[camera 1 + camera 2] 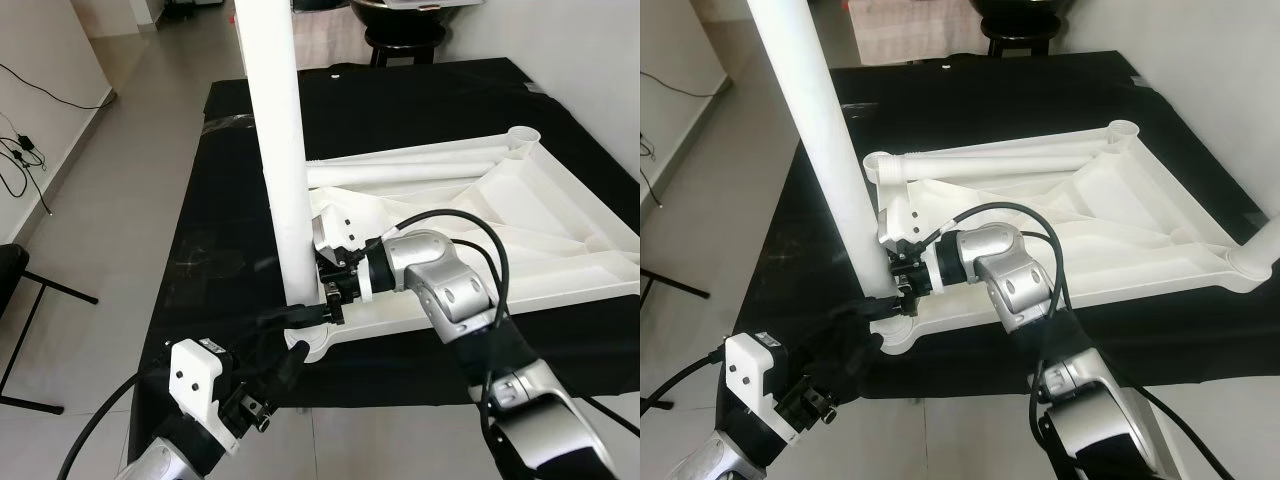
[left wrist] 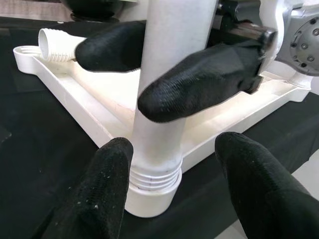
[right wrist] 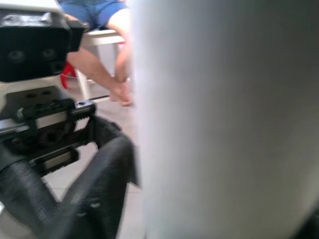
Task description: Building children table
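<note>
Showing, at lower right of the head views, a right arm (image 1: pixel 455 290) of rounded silver segments with recessed screw holes, joined by black sections. Trailing black cables (image 1: pixel 470 225) in loops over its elbow. Ending in a right gripper (image 1: pixel 322 300) on a black block. Carrying, at lower left, a white box (image 1: pixel 195 375) above the left gripper (image 2: pixel 174 164), its fingers (image 2: pixel 94 199) wearing black textured covers.

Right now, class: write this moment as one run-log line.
step: seating table leg in corner socket of upturned tabletop | right gripper: shut on leg | left gripper: open, flanking socket | thread: still exposed
</note>
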{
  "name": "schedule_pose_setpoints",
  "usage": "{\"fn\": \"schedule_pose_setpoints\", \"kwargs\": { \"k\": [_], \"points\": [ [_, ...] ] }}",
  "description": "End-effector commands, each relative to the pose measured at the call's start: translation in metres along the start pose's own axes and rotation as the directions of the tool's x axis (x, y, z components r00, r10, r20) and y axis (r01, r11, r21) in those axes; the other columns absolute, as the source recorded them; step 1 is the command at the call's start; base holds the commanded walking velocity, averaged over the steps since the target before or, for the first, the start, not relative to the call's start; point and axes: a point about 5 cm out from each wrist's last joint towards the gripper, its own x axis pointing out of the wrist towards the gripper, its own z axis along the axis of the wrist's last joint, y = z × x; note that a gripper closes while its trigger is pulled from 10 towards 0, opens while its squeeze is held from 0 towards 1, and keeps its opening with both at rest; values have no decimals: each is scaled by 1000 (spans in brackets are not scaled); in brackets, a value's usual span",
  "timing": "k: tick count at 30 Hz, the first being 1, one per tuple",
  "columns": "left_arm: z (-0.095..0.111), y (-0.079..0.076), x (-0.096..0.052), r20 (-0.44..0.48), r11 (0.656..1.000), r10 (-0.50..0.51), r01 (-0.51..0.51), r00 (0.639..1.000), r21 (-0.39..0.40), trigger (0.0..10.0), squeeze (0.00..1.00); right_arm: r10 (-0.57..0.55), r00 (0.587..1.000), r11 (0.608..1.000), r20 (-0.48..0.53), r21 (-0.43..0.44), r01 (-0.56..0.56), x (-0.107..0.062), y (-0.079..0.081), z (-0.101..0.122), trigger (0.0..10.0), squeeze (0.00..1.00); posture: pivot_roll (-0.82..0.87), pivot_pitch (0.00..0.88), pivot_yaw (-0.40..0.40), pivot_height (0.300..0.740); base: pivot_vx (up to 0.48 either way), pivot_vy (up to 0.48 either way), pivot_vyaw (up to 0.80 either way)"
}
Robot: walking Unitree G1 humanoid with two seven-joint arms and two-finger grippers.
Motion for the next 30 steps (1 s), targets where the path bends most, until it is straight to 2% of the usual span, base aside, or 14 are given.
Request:
{"fn": "schedule_pose_setpoints", "kwargs": {
  "k": [1, 10, 12, 13, 16, 17, 18, 19, 20, 21, 22, 25, 29, 30],
  "points": [
    [0, -3, -1, -2, 1000, -1, 1, 1000, -2, 10000, 0, 87, 996, 996, -2, -7, -87, 7, 4, 0, 0, 0, 79, 142, -9, 740, 0, 0, 0],
    [0, -3, -1, -2, 1000, -1, 1, 1000, -3, 10000, 0, 67, 998, 998, 15, 21, -67, 3, 4, -5, 0, 0, 73, 146, -5, 740, 0, 0, 0],
    [1, -3, -2, -1, 1000, -1, 1, 1000, -4, 10000, 0, -3, 1000, 999, 27, 41, 2, 1, 3, -9, 0, 0, 67, 151, -6, 740, 0, 0, 0],
    [1, -3, -2, 0, 1000, 0, 0, 1000, -4, 10000, 0, -163, 987, 982, 7, 102, 162, 0, 4, -18, 0, 0, 63, 154, -6, 740, 0, 0, 0],
    [1, -3, -2, 0, 1000, 0, 0, 1000, -4, 10000, 0, -163, 987, 982, 7, 102, 162, 0, 4, -18, 0, 0, 63, 154, -6, 740, 0, 0, 0],
    [2, -2, -2, -1, 1000, 0, 0, 1000, -3, 10000, 0, -428, 900, 888, -82, 146, 435, 2, 4, -33, 0, 0, 60, 158, 1, 740, 0, 0, 0],
    [2, 0, -3, -3, 1000, -1, 1, 1000, 0, 10000, 0, -661, 734, 715, -157, 166, 679, 4, 16, -42, 0, 0, 56, 164, 19, 740, 0, 0, 0],
    [2, 0, -3, -3, 1000, -1, 1, 1000, 0, 10000, 0, -661, 734, 715, -157, 166, 679, 4, 16, -42, 0, 0, 56, 164, 19, 740, 0, 0, 0],
    [3, 2, -4, -4, 1000, -2, 2, 1000, 3, 10000, 0, -788, 578, 554, -211, 168, 816, 0, 27, -46, 0, 0, 51, 164, 24, 740, 0, 0, 0],
    [3, 2, -4, -4, 1000, -2, 2, 1000, 3, 10000, 0, -788, 578, 554, -211, 168, 816, 0, 27, -46, 0, 0, 51, 164, 24, 740, 0, 0, 0],
    [3, 4, -3, -8, 1000, -8, 8, 1000, 6, 10000, 0, -839, 496, 470, -224, 163, 868, 1, 33, -46, 0, 0, 30, 148, 43, 740, 0, 0, 0],
    [2, 6, -2, -12, 1000, -15, 15, 1000, 8, 10000, 0, -852, 476, 449, -218, 163, 879, 4, 34, -45, 0, 0, 40, 143, 42, 740, 0, 0, 0],
    [2, 8, 0, -15, 1000, -13, 14, 1000, 15, 10000, 0, -832, 519, 496, -193, 159, 854, 10, 23, -43, 0, 0, 46, 135, 42, 740, 0, 0, 0],
    [1, 9, -1, -13, 1000, -5, 5, 1000, 17, 10000, 0, -821, 544, 520, -172, 167, 838, 10, 18, -39, 10000, 0, 48, 131, 38, 740, 0, 0, 0]
  ]
}}
